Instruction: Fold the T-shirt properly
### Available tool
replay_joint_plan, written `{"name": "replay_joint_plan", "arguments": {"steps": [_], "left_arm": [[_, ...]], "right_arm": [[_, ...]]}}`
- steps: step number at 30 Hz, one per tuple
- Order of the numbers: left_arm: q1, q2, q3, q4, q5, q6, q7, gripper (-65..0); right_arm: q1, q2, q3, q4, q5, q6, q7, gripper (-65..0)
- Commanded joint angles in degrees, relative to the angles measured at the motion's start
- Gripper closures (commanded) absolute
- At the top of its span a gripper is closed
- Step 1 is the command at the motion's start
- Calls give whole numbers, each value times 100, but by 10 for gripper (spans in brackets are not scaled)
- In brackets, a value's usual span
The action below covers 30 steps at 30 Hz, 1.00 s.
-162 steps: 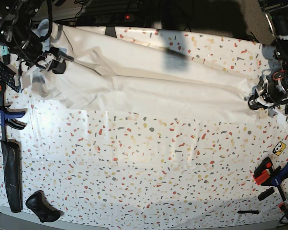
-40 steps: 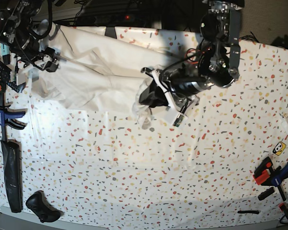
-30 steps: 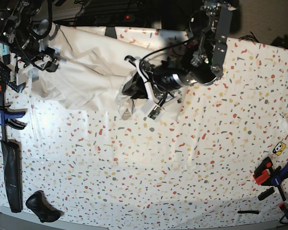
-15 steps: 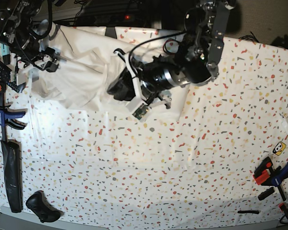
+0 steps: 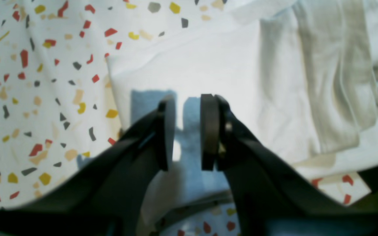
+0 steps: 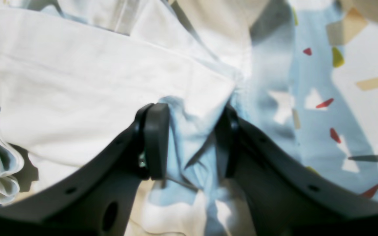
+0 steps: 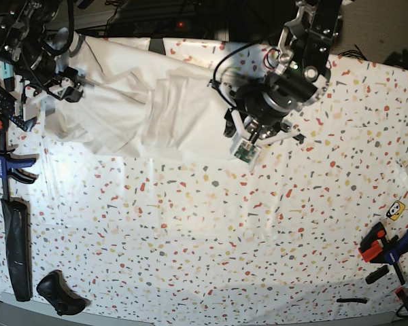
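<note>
Left claw parted — hovering over T-shirt

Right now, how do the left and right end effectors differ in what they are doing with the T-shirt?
1. The left end effector has its jaws apart with nothing between them; the right end effector has a bunch of the T-shirt between its jaws.
2. In the base view the left one is at the shirt's folded-over end, mid-table; the right one is at the opposite end, by the table edge.

Both have dark fingers and point down at white fabric.
</note>
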Motion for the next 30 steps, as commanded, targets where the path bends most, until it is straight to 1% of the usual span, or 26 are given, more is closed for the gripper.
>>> {"name": "replay_joint_plan", "arguments": {"steps": [1,4,6,8,9,10,12,15,16,17,19,22,25,29,30], "left_arm": [[-59,26,0,-11,-26,4,-127,-126],[-68,24,0,-481,-17,4,-195,-109],[-94,24,0,-876,109,22,-426,-109],[-92,24,0,-1196,273,251,-647,-109],[-103,26,0,-1314,321,313,-651,-109],[-111,24,0,-1410,326,326,-634,-109],[-125,24,0,-1515,323,323,-608,-108],[-173,26,0,-1534,321,326,-608,-108],[-201,26,0,-1534,321,326,-608,-108],[-227,26,0,-1534,319,328,-605,-108],[-289,28,0,-1534,317,330,-612,-108],[-400,26,0,-1534,247,356,-634,-108],[-507,26,0,-1539,210,413,-605,-108],[-549,28,0,-1539,210,411,-601,-108],[-546,26,0,-1539,192,409,-599,-108]], "right_arm": [[17,50,2,52,28,-4,-37,-240],[17,52,2,52,31,4,-20,-240],[17,52,2,52,31,118,-20,-240],[17,52,2,52,74,251,-37,-240],[15,66,7,55,199,361,-85,-240],[15,92,28,55,389,494,-195,-240],[15,162,168,76,957,632,-387,-240],[15,304,634,216,1939,649,-455,-240],[17,358,835,295,2188,649,-505,-240],[17,407,1036,398,2304,671,-553,-240],[15,516,1397,568,2299,778,-654,-240],[-17,723,1823,610,2302,776,-815,-240],[-302,890,1921,608,2297,774,-815,-240],[-608,813,1873,601,2455,776,-815,-241],[-603,752,1873,599,2448,778,-813,-262]]}}
